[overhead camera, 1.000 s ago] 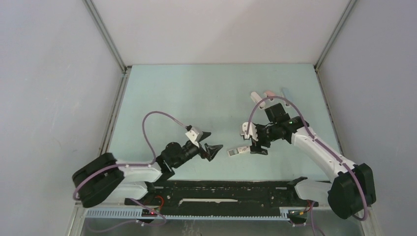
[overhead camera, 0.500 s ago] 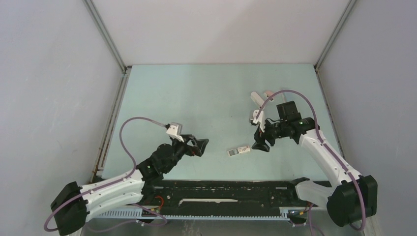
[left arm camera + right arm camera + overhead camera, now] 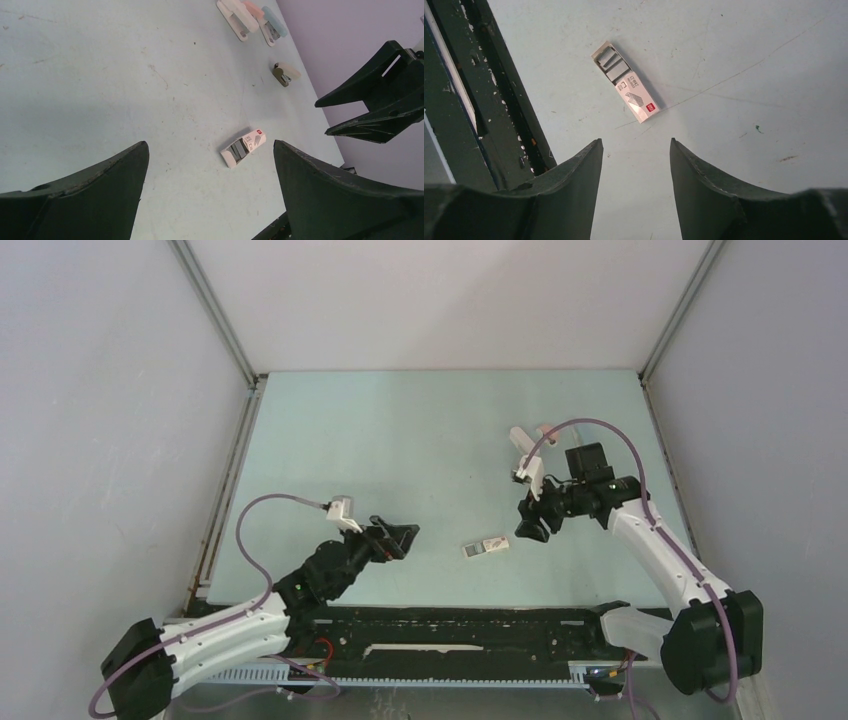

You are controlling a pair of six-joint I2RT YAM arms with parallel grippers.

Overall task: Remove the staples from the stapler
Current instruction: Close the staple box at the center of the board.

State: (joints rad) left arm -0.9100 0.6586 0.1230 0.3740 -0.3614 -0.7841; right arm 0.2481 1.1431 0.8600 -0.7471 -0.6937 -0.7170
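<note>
Several mini staplers lie at the far right: a white stapler (image 3: pixel 235 12), a pink one (image 3: pixel 252 9), a blue one (image 3: pixel 274 22) and a cream-and-olive one (image 3: pixel 286 73). The white stapler (image 3: pixel 520 437) and the pink one (image 3: pixel 546 429) also show from above. No loose staples show on the table; grey strips (image 3: pixel 613 65) lie in the open end of a small white box. My left gripper (image 3: pixel 400 537) (image 3: pixel 210 142) is open and empty, left of the box. My right gripper (image 3: pixel 527 525) (image 3: pixel 636 140) is open and empty, just right of the box.
The small white box (image 3: pixel 486 547) (image 3: pixel 243 147) (image 3: pixel 626 82) lies on the pale green table between the two grippers. The black base rail (image 3: pixel 460 625) runs along the near edge. Grey walls close in the left, right and back sides.
My left arm has drawn back to the left, taking its gripper away from the box. My right gripper has pulled up and right, off the box. The box has not moved.
</note>
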